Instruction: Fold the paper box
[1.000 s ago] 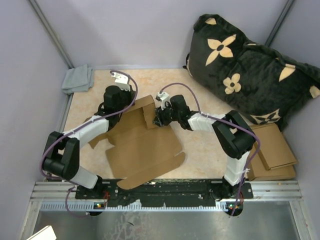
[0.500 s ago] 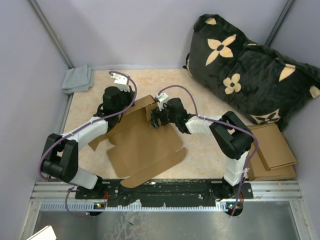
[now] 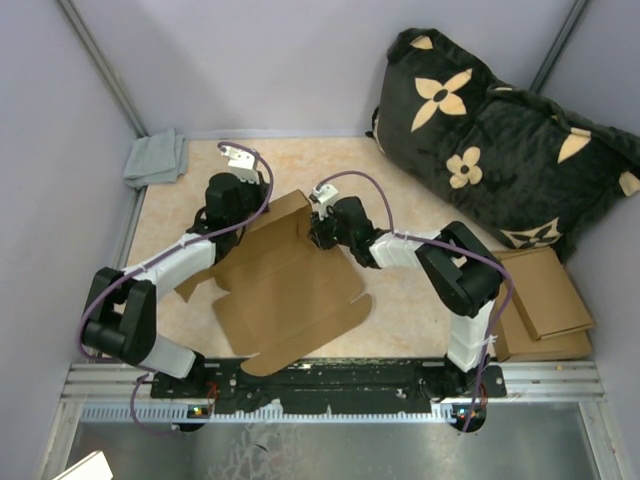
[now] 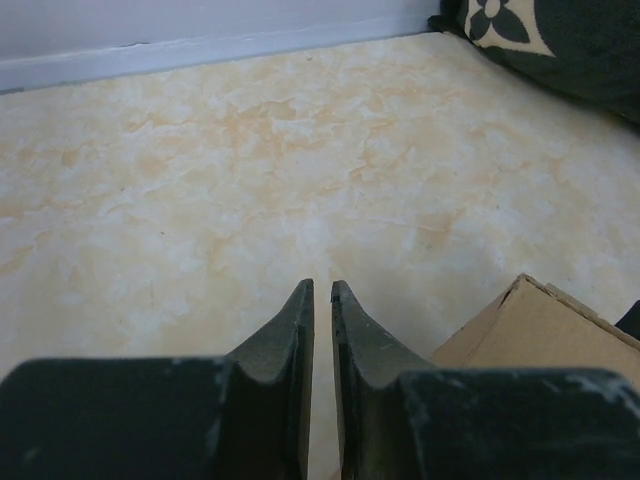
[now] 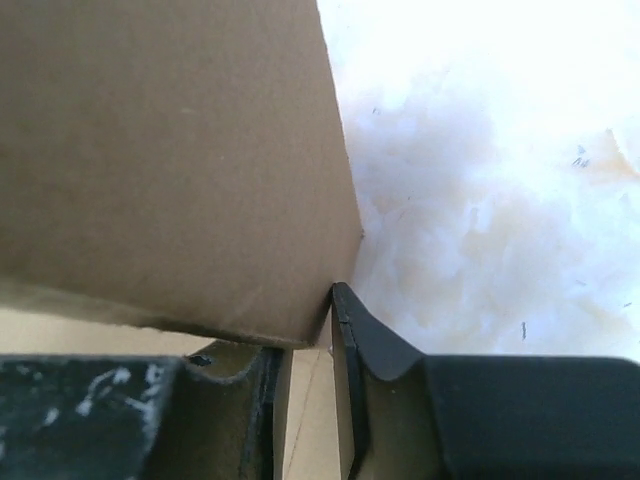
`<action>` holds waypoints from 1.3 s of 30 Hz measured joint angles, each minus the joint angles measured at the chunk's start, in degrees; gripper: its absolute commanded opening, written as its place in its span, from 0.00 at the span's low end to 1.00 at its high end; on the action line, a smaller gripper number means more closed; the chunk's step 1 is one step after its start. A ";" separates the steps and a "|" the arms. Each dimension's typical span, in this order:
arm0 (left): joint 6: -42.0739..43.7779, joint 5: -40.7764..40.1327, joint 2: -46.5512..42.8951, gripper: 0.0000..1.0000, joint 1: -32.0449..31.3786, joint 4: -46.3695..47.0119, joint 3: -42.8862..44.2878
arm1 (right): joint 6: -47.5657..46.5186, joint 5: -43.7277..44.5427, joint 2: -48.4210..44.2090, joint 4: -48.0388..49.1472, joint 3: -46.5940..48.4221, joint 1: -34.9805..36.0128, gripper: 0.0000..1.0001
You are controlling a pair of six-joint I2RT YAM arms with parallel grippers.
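The paper box (image 3: pixel 290 290) lies mostly flat as a brown die-cut sheet in the middle of the table, with its far flap raised. My right gripper (image 3: pixel 318 232) is at the sheet's far right corner. In the right wrist view (image 5: pixel 305 330) its jaws stand narrowly apart with cardboard between them, and the raised flap (image 5: pixel 170 150) hides the left finger. My left gripper (image 3: pixel 228 200) is at the far left of the sheet. In the left wrist view (image 4: pixel 322 290) it is shut and empty above bare table, with a box corner (image 4: pixel 545 330) at its right.
A black cushion with tan flowers (image 3: pixel 500 140) fills the far right and shows in the left wrist view (image 4: pixel 560 40). Stacked thicker cardboard pieces (image 3: pixel 545 300) lie at the right edge. A grey cloth (image 3: pixel 157 158) sits in the far left corner. Walls enclose the table.
My right gripper has moved only slightly at the box's far edge, and the small upright flap beside it has shifted. The left arm has barely moved.
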 measured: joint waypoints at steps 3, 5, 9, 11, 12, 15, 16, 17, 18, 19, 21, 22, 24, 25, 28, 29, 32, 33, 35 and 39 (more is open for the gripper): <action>0.00 -0.02 -0.13 0.17 0.02 -0.04 0.00 | -0.76 1.46 1.01 -0.76 1.73 0.02 0.14; 0.00 0.00 -0.20 0.17 0.02 -0.11 0.00 | -1.11 2.60 1.46 -1.27 2.54 0.02 0.10; 0.00 0.04 -0.44 0.17 -0.13 -0.50 -0.07 | -1.31 5.03 1.81 -1.79 3.32 0.09 0.00; 0.00 0.07 -0.52 0.17 -0.20 -0.55 -0.11 | -1.27 6.38 1.86 -1.97 3.50 0.44 0.00; 0.00 0.07 -0.52 0.17 -0.20 -0.55 -0.11 | -1.22 7.15 1.88 -2.08 3.61 0.68 0.00; 0.00 0.07 -0.52 0.17 -0.20 -0.57 -0.11 | -0.57 10.51 1.97 -2.12 3.67 1.68 0.00; 0.00 0.07 -0.52 0.17 -0.20 -0.57 -0.11 | -0.17 12.15 1.97 -2.14 3.67 2.16 0.00; -0.02 0.04 -0.52 0.17 -0.20 -0.59 -0.11 | 0.17 13.79 1.97 -2.19 3.67 2.60 0.00; -0.04 0.04 -0.57 0.17 -0.20 -0.66 -0.11 | 0.59 15.93 1.97 -2.25 3.67 3.19 0.00; -0.04 0.02 -0.66 0.17 -0.20 -0.76 -0.11 | 1.11 18.58 1.97 -2.43 3.67 3.98 0.00; -0.04 0.00 -1.09 0.17 -0.20 -1.29 -0.11 | 2.16 23.45 1.97 -2.89 3.67 5.40 0.00; -0.02 -0.15 -1.46 0.18 -0.20 -1.68 -0.11 | 2.71 25.49 1.95 -3.10 3.67 5.88 0.00; -0.02 -0.83 -2.25 0.22 -0.20 -2.54 -0.11 | 4.52 30.38 1.92 -3.85 3.67 6.75 0.00; 0.00 -1.46 -2.78 0.25 -0.22 -3.04 -0.11 | 5.42 32.61 1.84 -4.44 3.67 6.86 0.00; -0.02 -4.35 -4.20 0.30 -0.22 -4.94 0.28 | 7.30 38.69 1.55 -6.01 3.63 6.60 0.00; -0.04 -5.88 -4.76 0.32 -0.26 -5.79 0.57 | 7.69 40.48 1.46 -6.45 3.54 6.34 0.00; 0.02 -9.22 -6.08 0.36 -0.24 -6.75 1.14 | 8.41 43.93 0.37 -7.10 2.05 5.46 0.00; 0.07 -10.34 -6.56 0.37 -0.15 -7.02 1.42 | 8.55 44.83 -0.39 -7.15 1.01 5.01 0.00; 0.42 -12.22 -7.19 0.39 0.20 -7.19 2.19 | 8.83 45.46 -2.19 -7.15 -1.18 3.67 0.00; 0.02 -13.64 -7.45 0.40 3.08 -8.15 4.94 | 8.35 44.26 -6.40 -6.54 -6.25 -0.55 0.00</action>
